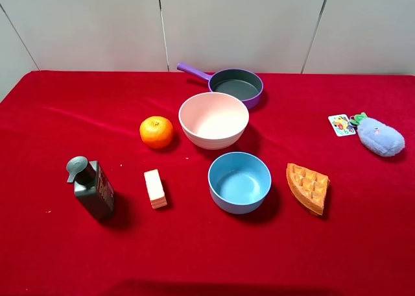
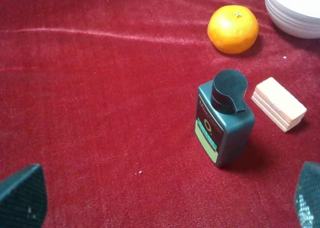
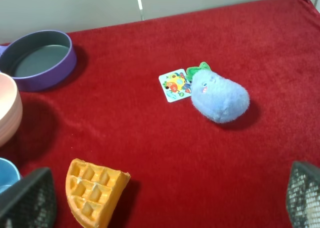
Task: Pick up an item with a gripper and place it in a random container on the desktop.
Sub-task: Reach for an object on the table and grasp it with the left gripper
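Note:
The dark grey pump bottle (image 1: 93, 187) stands upright on the red desktop (image 1: 58, 257) at the left; it also shows in the left wrist view (image 2: 222, 123). The pale pink ribbed bowl (image 1: 214, 119) stands empty in the middle and shows at the edge of both wrist views (image 2: 295, 10) (image 3: 7, 113). Neither arm shows in the exterior high view. My left gripper (image 2: 165, 205) is open and empty, hanging above the cloth short of the bottle. My right gripper (image 3: 165, 203) is open and empty, hanging above the cloth near the waffle.
An orange (image 1: 156, 132) and a cream block (image 1: 155, 188) lie between bottle and bowls. A blue bowl (image 1: 239, 181) sits in front of the pink one, a purple pan (image 1: 237, 85) behind it. A waffle wedge (image 1: 308, 187) and a blue plush (image 1: 380, 136) lie at the right.

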`<state>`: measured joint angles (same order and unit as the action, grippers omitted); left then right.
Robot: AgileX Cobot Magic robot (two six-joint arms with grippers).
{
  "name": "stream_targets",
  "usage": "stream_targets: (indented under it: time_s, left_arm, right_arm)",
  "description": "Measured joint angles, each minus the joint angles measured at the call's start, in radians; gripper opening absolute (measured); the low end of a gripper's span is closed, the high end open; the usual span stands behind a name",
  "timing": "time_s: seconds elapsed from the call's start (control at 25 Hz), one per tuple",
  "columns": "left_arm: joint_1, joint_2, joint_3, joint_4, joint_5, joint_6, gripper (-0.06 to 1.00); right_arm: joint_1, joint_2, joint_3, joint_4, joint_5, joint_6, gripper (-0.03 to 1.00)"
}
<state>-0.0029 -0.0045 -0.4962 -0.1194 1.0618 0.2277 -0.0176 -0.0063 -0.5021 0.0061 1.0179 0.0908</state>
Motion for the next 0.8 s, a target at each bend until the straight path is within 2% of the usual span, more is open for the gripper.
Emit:
stream_targets:
  time_s: [0.8]
  left_arm:
    - [0.000, 0.000, 0.000, 0.000, 0.000, 0.000, 0.99]
  right_arm:
    - [0.000, 0.000, 0.000, 0.000, 0.000, 0.000, 0.69]
